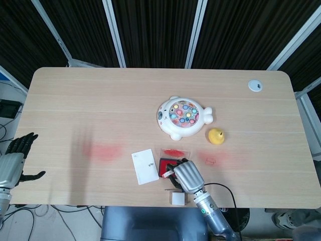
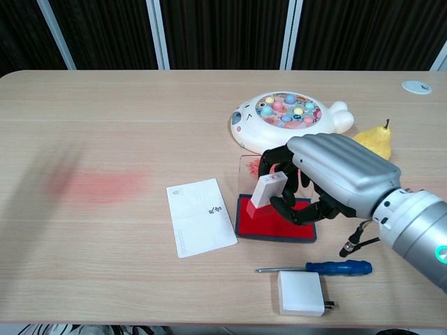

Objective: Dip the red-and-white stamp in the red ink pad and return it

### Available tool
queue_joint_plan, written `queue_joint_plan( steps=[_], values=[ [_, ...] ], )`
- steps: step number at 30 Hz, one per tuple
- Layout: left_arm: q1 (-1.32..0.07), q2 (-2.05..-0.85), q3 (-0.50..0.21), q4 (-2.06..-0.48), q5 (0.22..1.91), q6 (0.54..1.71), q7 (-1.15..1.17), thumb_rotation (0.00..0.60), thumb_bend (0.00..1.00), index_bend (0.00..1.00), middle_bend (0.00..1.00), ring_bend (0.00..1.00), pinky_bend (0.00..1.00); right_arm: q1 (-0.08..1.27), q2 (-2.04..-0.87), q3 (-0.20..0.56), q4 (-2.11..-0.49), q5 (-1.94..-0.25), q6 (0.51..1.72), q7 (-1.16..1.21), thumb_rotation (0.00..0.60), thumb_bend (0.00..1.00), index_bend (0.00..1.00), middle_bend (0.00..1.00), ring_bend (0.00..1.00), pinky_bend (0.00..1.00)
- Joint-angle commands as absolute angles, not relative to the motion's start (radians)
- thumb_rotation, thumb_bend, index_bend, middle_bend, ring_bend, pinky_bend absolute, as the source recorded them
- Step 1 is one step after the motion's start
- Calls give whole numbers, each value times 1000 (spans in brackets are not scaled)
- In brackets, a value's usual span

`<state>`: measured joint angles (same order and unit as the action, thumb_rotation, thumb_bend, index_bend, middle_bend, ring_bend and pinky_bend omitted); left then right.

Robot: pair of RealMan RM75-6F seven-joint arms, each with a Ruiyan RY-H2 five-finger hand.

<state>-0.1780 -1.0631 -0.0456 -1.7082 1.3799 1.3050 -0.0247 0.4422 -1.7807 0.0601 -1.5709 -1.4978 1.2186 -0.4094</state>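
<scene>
My right hand [image 2: 328,178] [image 1: 184,174] grips the red-and-white stamp [image 2: 263,195], tilted, with its red base above the left part of the red ink pad [image 2: 279,223]. In the head view the hand covers most of the red ink pad [image 1: 163,166] and the stamp is barely visible. The pad's clear lid [image 2: 274,169], smeared with red, stands open behind it. My left hand [image 1: 15,160] hangs off the table's left edge, fingers apart and holding nothing.
A white card [image 2: 202,216] lies left of the pad. A blue-handled screwdriver [image 2: 328,267] and a white charger [image 2: 302,293] lie in front of it. A fish toy [image 2: 286,121] and a yellow pear [image 2: 372,142] sit behind. Red stains mark the table [image 2: 98,185].
</scene>
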Motion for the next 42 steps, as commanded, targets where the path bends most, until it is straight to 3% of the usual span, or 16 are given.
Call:
queue_joint_plan(
  steps=[1, 23, 42],
  values=[
    [-179, -1063, -45, -1710, 1380, 1304, -24, 600, 8, 0, 0, 0, 0, 453, -1792, 52, -1503, -1559, 1242, -360, 600, 681, 778, 673, 524, 496],
    [-181, -1056, -46, -1717, 1374, 1293, -41, 600, 7, 0, 0, 0, 0, 466, -1944, 89, -1305, -1475, 1202, -522, 600, 683, 790, 682, 532, 496],
    [-183, -1053, -44, -1719, 1372, 1288, -45, 600, 8, 0, 0, 0, 0, 459, -1973, 80, -1245, -1442, 1188, -522, 600, 699, 798, 687, 537, 497]
  ],
)
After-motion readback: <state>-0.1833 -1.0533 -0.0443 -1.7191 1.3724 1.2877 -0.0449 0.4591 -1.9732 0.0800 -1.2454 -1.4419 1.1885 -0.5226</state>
